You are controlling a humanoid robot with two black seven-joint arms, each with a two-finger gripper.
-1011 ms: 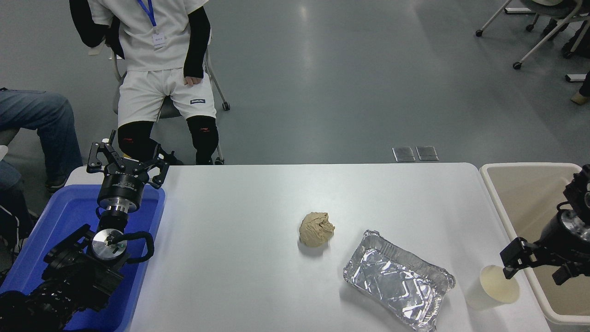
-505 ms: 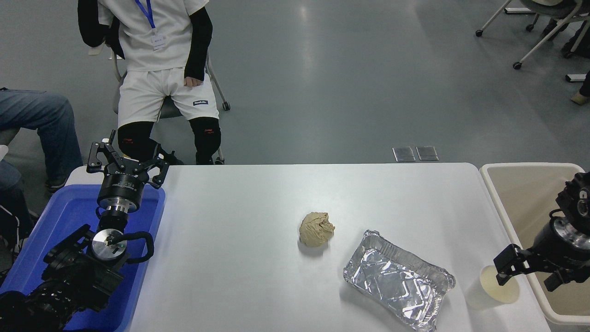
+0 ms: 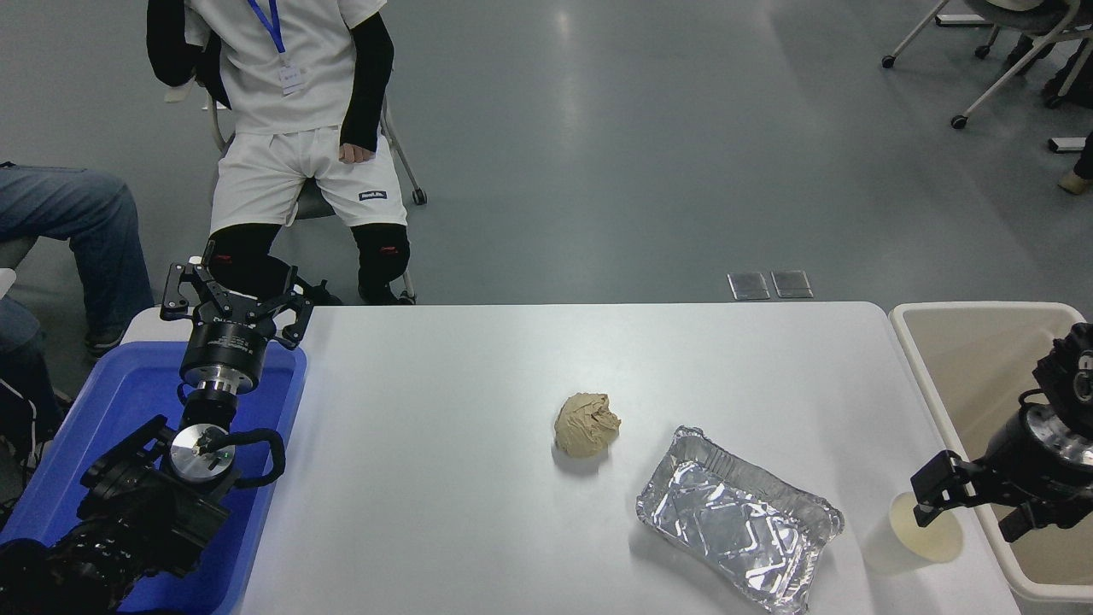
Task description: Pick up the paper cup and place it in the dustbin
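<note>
My right gripper (image 3: pixel 965 504), fingers spread open, hovers over the paper cup (image 3: pixel 912 534) standing at the desk's right edge beside the dustbin (image 3: pixel 915 342). Grasp step: I must lower and close.

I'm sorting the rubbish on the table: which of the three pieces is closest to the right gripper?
The paper cup, upright at the table's right edge under the right gripper; the foil tray and paper ball lie farther left.

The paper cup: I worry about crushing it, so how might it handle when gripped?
The paper cup looks empty, so probably light. Its thin open rim would likely buckle under squeezing. Standing upright near the table edge, it could tip easily.
</note>
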